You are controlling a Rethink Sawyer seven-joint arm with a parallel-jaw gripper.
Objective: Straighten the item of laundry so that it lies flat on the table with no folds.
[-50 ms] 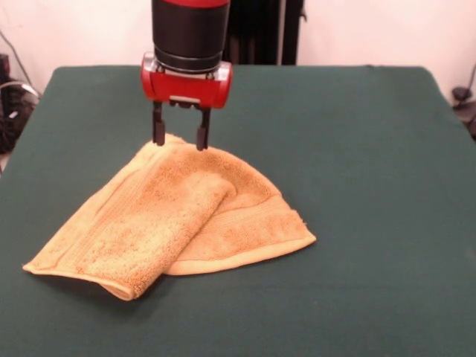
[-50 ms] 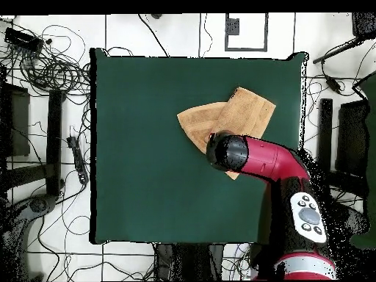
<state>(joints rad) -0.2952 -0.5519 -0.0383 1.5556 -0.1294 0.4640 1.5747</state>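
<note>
The small yellow-orange terry-cloth towel [image 1: 175, 216] lay folded on the big table covered in dark green cloth [image 1: 372, 186], and what a shape it was in! One flap was doubled over the rest, so the long axis ran diagonally in the front view, from the lower-left corner up toward the gripper. In the overhead view the towel [image 2: 228, 117] sat toward the table's [image 2: 147, 147] right side, in the half away from the robot's base, one corner pointing out at the right edge.

The red and black gripper [image 1: 179, 135] hung right at the towel's far edge, two dark fingers [image 1: 158, 125] apart with a clear gap between them, tips above the cloth, nothing clamped. From above, the red arm [image 2: 268, 163] covered part of the towel's near side. Black cables [image 2: 51, 70] sprawled on the floor beyond the table's left side.
</note>
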